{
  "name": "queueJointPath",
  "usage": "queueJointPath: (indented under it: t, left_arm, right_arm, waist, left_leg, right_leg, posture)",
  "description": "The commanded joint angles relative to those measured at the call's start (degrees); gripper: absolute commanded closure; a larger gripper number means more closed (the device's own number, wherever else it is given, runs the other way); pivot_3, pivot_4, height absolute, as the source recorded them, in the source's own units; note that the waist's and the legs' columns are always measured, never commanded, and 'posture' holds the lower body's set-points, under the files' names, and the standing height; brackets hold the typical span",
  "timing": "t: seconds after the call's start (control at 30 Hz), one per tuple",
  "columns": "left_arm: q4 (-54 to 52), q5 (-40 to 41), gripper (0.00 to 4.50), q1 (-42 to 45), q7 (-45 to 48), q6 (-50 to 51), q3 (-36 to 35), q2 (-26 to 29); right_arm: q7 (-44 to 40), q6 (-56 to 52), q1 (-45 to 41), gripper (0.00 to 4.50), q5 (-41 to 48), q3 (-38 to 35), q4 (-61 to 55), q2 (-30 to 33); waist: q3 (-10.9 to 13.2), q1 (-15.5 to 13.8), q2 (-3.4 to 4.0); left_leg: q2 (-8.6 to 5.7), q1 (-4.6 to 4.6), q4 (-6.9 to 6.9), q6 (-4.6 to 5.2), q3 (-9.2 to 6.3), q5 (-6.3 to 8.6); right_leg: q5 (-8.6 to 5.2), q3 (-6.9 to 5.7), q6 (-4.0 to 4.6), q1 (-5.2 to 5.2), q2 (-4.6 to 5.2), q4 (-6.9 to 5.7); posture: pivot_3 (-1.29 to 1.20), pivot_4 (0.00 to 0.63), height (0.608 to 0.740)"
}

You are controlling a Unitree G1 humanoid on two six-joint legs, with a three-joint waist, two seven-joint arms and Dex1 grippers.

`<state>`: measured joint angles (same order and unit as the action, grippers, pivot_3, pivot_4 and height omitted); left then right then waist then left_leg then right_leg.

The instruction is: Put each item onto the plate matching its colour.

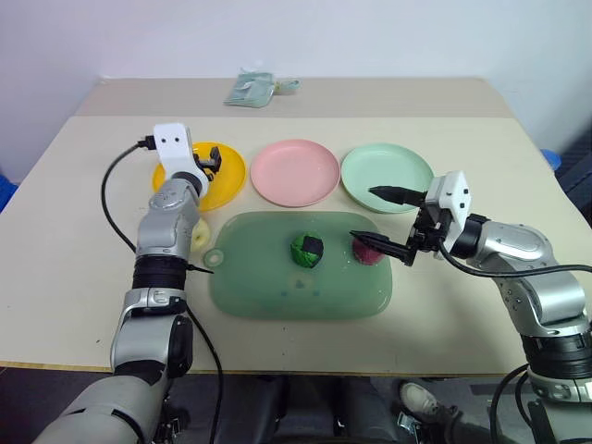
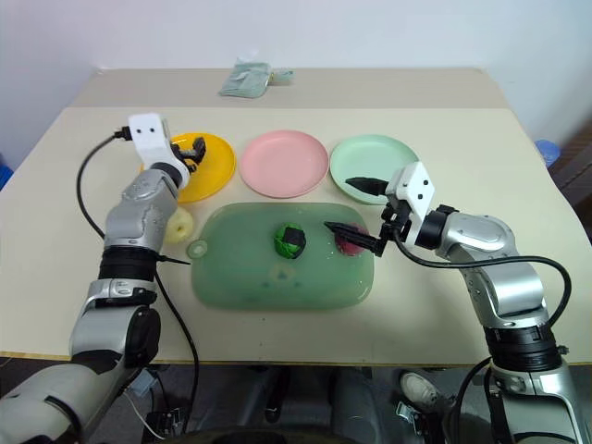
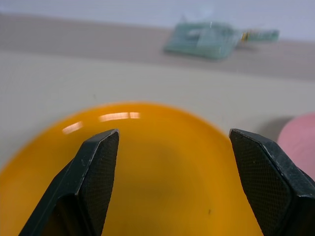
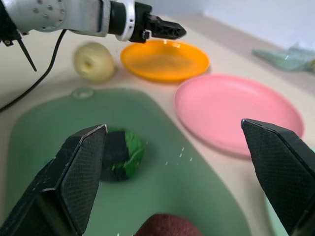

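Right pincer (image 1: 396,220) is standing wide, empty, nearer arm. The maroon lump (image 1: 367,251) is lying on the green mat (image 1: 277,296) just ahead of and below its lower finger, toward the robot's left; dark, roundish, no clear long axis. The pink plate (image 1: 295,172) is waiting beyond. Left pincer (image 3: 172,167) is hovering wide over the orange plate (image 1: 231,180).
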<state>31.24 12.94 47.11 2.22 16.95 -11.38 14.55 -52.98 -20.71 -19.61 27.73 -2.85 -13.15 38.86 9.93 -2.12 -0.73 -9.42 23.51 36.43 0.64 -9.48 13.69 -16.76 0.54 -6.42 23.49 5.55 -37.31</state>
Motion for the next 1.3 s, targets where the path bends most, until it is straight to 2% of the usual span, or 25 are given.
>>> queueJointPath:
  t: [0.03,0.07,0.1,0.13,0.37,0.5,0.63,0.77,0.97,1.13,1.3]
  left_arm:
    - [-9.23,2.17,0.84,-2.41,5.23,-1.67,0.52,-0.4]
    - [-12.07,2.82,0.84,-4.25,6.81,-1.31,0.58,-0.22]
    - [-14.73,3.55,0.33,-5.92,8.02,-0.78,0.46,-0.07]
    - [-17.9,4.5,0.04,-7.79,9.03,0.07,0.22,0.02]
    - [-36.83,11.15,0.04,-16.06,10.6,7.98,-2.35,1.22]
    - [-50.55,19.36,0.04,-21.0,8.35,14.18,-6.97,1.17]
    - [-59.83,22.55,0.04,-30.47,9.5,17.74,-11.08,5.44]
    - [-63.01,21.74,0.04,-40.11,10.46,17.78,-14.68,9.6]
    - [-64.41,19.05,0.04,-47.8,8.95,18.07,-15.61,11.53]
    - [-63.82,12.55,0.04,-51.46,8.53,17.89,-12.76,14.78]
    - [-62.36,8.26,0.04,-49.99,7.39,17.57,-8.27,14.35]
  right_arm:
    - [0.59,1.44,0.03,0.0,0.14,-1.29,-2.19,-0.58]
    - [0.64,1.56,0.41,0.0,0.11,-1.39,-2.37,-0.57]
    - [0.69,1.62,0.69,0.0,0.09,-1.46,-2.48,-0.57]
    - [0.71,1.71,0.93,0.0,0.06,-1.52,-2.54,-0.59]
    - [0.69,2.21,1.26,0.0,-0.13,-1.13,-2.1,-1.03]
    - [-0.08,2.91,0.85,0.0,-0.32,-0.7,-0.98,-1.35]
    - [-0.9,3.22,0.44,0.0,-0.31,-0.26,0.19,-1.93]
    - [-2.06,3.74,0.06,0.0,-0.45,0.43,1.61,-2.43]
    - [-3.26,3.78,-0.64,0.0,-0.41,1.02,2.95,-2.7]
    - [-3.69,3.98,-1.26,0.0,-0.58,1.69,3.94,-3.21]
    - [-3.37,3.42,-1.54,0.0,-0.75,1.88,3.57,-3.77]
  waist:
    - [0.0,0.0,0.0]
    - [-0.01,0.03,0.01]
    - [-0.01,0.11,0.01]
    - [-0.01,0.21,0.02]
    - [-0.01,-0.1,0.03]
    - [-0.01,-0.06,0.03]
    - [-0.04,0.36,0.08]
    - [-0.04,0.07,0.1]
    - [-0.05,-0.39,0.09]
    - [-0.04,-0.16,0.1]
    - [-0.05,-0.31,0.12]
  left_leg:
    - [0.0,0.0,0.05,0.0,0.0,0.0]
    - [0.0,0.0,0.1,0.0,0.0,0.0]
    - [0.0,0.0,0.16,0.01,0.01,0.01]
    - [0.0,0.0,0.24,0.01,0.02,0.01]
    - [0.0,-0.01,0.59,0.0,0.02,0.01]
    - [0.0,-0.01,0.61,0.03,0.06,0.04]
    - [0.02,-0.04,0.57,0.03,0.12,0.04]
    - [0.03,-0.08,0.53,0.03,0.15,0.04]
    - [0.01,-0.08,0.57,0.12,0.16,0.12]
    - [0.02,-0.08,0.49,0.12,0.17,0.12]
    - [0.01,-0.08,0.47,0.13,0.2,0.13]
  right_leg:
    - [0.0,0.0,0.0,-0.02,0.0,-0.01]
    - [0.01,0.0,-0.01,-0.04,0.0,-0.03]
    - [0.02,0.01,-0.02,-0.06,0.0,-0.08]
    - [0.02,0.03,-0.02,-0.06,-0.01,-0.14]
    - [0.02,0.07,-0.02,-0.06,-0.04,-0.54]
    - [0.02,0.11,-0.02,-0.07,-0.04,-0.53]
    - [0.02,0.2,-0.01,-0.01,-0.07,-0.57]
    - [0.01,0.24,0.0,-0.03,-0.09,-0.57]
    - [0.01,0.24,0.0,-0.12,-0.05,-0.47]
    - [0.01,0.24,0.0,-0.08,-0.05,-0.47]
    - [0.01,0.27,0.0,-0.07,-0.04,-0.46]
  posture:
    - [0.0,0.15,0.74]
    - [0.0,0.15,0.74]
    - [0.0,0.15,0.74]
    - [0.0,0.15,0.74]
    - [0.0,0.15,0.74]
    - [0.0,0.15,0.74]
    - [0.0,0.15,0.74]
    - [0.0,0.15,0.74]
    - [0.0,0.15,0.74]
    - [0.0,0.15,0.74]
    - [0.0,0.15,0.74]
